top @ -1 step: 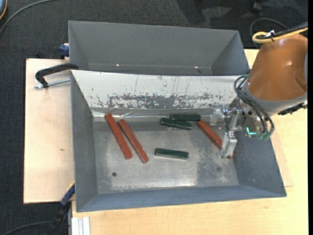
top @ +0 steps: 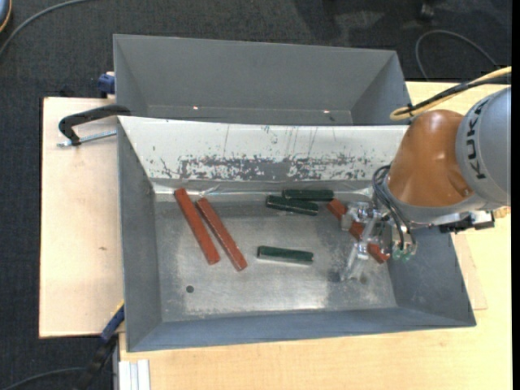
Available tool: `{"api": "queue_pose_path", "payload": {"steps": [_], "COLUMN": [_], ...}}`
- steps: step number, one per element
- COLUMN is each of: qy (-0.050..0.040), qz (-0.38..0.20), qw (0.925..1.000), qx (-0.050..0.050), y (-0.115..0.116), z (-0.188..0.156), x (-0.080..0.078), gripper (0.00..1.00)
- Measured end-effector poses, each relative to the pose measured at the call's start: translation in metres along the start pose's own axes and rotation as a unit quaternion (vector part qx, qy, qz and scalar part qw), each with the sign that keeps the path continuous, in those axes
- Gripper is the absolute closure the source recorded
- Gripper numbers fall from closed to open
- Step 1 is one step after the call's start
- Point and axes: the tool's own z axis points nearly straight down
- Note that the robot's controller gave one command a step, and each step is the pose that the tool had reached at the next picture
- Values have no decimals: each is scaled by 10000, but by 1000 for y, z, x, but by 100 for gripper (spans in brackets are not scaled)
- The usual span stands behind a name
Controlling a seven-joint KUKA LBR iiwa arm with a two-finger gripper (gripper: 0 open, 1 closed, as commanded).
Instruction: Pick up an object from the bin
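My gripper hangs low over the right part of the bin floor, close to the right wall, and a red-brown bar lies slanted under it. A flat dark green bar lies on the floor to its left, well apart from it. The red-brown bar's upper end sits near the back wall, just up and left of the gripper. Beside that end, two more dark green bars lie together along the foot of the back wall.
Two long red-brown bars lie side by side, slanted, in the left half of the bin. The arm's orange cover and cables stand over the bin's right wall. A small dark spot marks the floor at front left.
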Motion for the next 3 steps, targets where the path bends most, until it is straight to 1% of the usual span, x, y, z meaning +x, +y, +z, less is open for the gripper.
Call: {"api": "queue_pose_path", "payload": {"steps": [1, 2, 3], "qy": [-17, -19, -25], "qz": [8, -628, -595], "qw": [10000, 9980, 9982], "qx": [-5, -18, 1], "y": [20, 111, 107], "z": [6, 6, 6], "x": [11, 36, 35], "gripper": [0, 0, 100]}}
